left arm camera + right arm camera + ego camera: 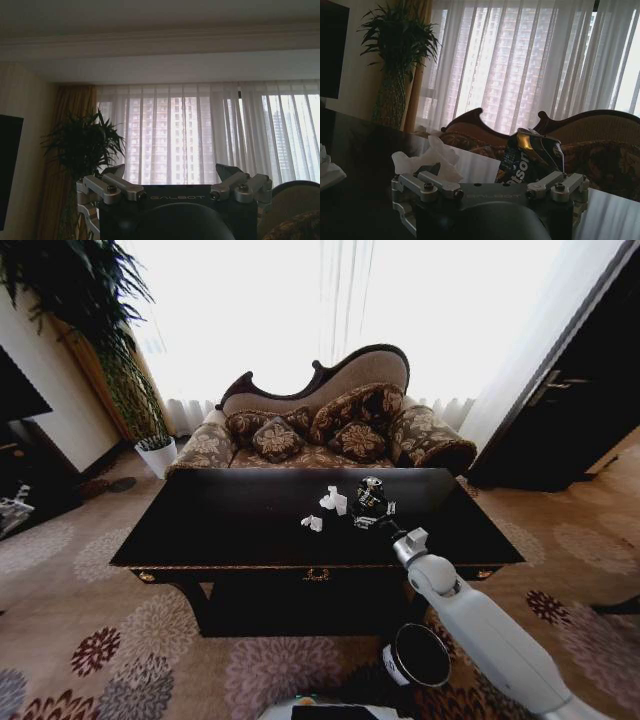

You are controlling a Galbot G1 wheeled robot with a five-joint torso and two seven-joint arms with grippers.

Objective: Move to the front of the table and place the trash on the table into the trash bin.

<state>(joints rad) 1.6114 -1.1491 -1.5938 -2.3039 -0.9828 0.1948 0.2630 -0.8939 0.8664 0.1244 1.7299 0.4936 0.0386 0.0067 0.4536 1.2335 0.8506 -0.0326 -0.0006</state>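
Nearest me, the bin [418,655] sits on the carpet below my right arm. I see my right gripper [371,508] over the table [200,530], its fingers spread wide, the crushed can [532,157] just ahead between them, tissue [431,161] just beside it. My left gripper [175,192] hangs released, facing the curtains [200,130].

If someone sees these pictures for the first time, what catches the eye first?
Probably the white right arm reaching over the glossy black-brown wooden table, its right gripper beside a crushed shiny black-and-white can and crumpled white tissue lumps near the table's middle. The small round black bin stands on the floral carpet below the table's front edge.
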